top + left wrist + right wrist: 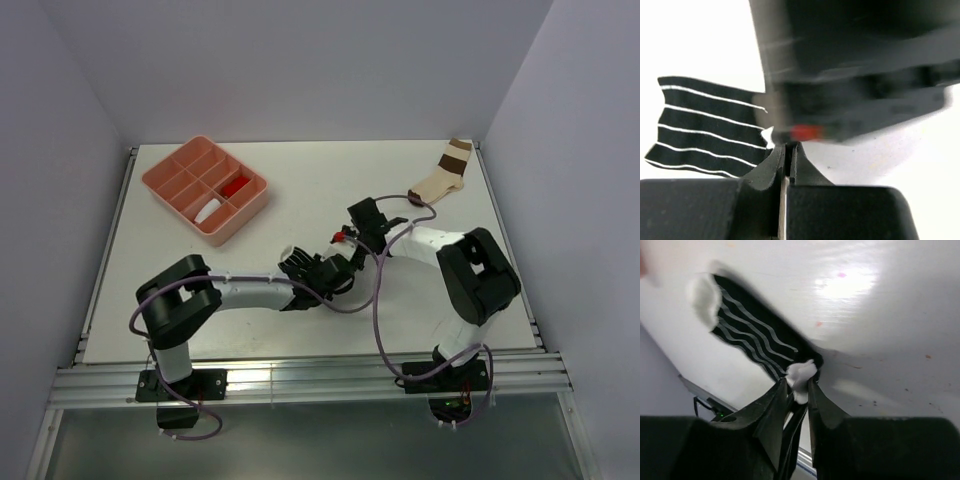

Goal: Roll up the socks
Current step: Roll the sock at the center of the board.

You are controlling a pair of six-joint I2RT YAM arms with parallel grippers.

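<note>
Left gripper (pixel 787 150) is pinched fully shut on the near edge of the striped sock (pixel 705 127), whose flat body spreads toward 9 o'clock from the tips. Right gripper (pixel 799 387) has its jaws slightly apart around that sock's white end; whether they grip it is hard to tell through the blur. Both meet mid-table with the sock unrolled, so rolling looks barely begun. The next move calls for one end pinned while the other is turned over. At 10 o'clock the pink tray (pixel 160 185) holds a white sock (pixel 208 211) and a red-ended sock (pixel 237 187).
</note>
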